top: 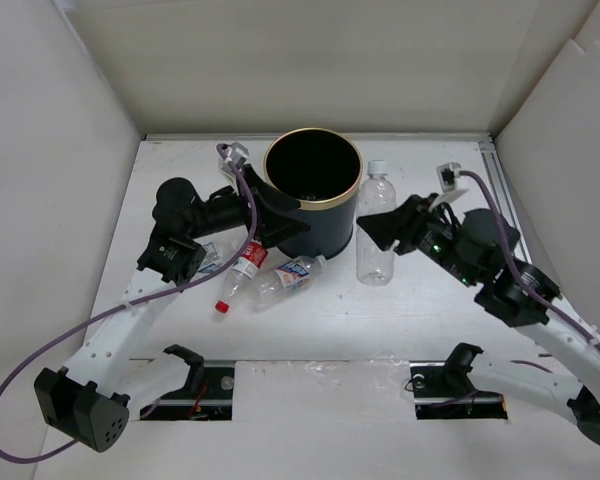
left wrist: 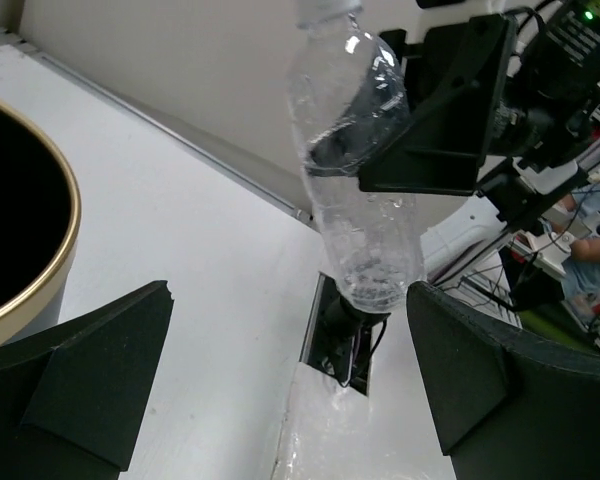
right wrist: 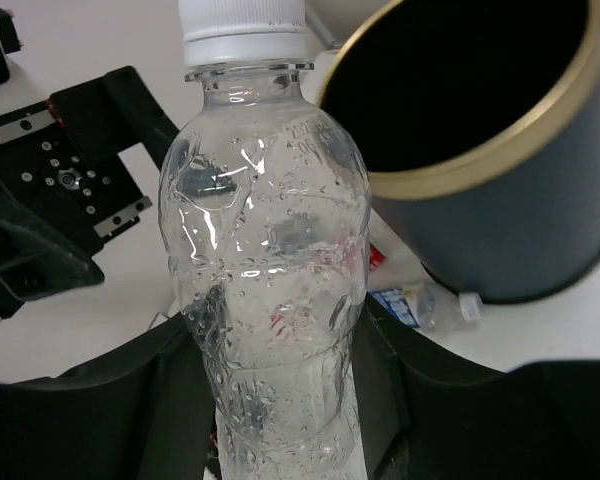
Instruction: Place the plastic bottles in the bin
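The black bin with a gold rim stands at the table's middle back. My right gripper is shut on a clear bottle with a white cap, just right of the bin. In the right wrist view the bottle fills the gap between my fingers, with the bin behind it. My left gripper is open and empty against the bin's front left side. A red-label bottle and a blue-white label bottle lie in front of the bin.
Another bottle lies partly hidden under my left arm. White walls enclose the table on three sides. Two slots with arm mounts sit at the near edge. In the left wrist view the bin's rim is at the left.
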You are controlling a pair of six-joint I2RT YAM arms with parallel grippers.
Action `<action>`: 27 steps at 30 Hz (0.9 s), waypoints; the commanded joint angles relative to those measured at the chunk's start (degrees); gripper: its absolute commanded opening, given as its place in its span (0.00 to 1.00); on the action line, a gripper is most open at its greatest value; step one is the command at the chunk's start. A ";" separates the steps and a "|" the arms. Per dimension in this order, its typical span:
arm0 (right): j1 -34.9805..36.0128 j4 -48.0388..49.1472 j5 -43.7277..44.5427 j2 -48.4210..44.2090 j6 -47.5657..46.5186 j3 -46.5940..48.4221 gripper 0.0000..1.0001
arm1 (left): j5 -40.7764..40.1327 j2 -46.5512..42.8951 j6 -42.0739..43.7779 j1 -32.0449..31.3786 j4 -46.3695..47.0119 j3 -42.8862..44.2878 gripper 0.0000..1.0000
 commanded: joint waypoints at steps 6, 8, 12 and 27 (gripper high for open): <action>0.13 19.08 -13.52 11.30 -6.19 7.25 0.00 | 5.01 -0.32 -2.73 -0.10 10.16 -0.35 1.00; 0.13 22.42 -15.37 13.49 -6.19 8.82 0.00 | 5.01 0.20 -3.26 -0.10 10.78 -0.35 1.00; 0.13 29.27 -19.95 15.52 -4.35 9.54 0.00 | 5.01 0.73 -3.26 -0.10 10.78 -0.35 1.00; 0.13 49.49 -31.63 27.04 4.18 11.03 0.00 | 8.00 2.93 -10.90 -0.10 20.45 -1.41 1.00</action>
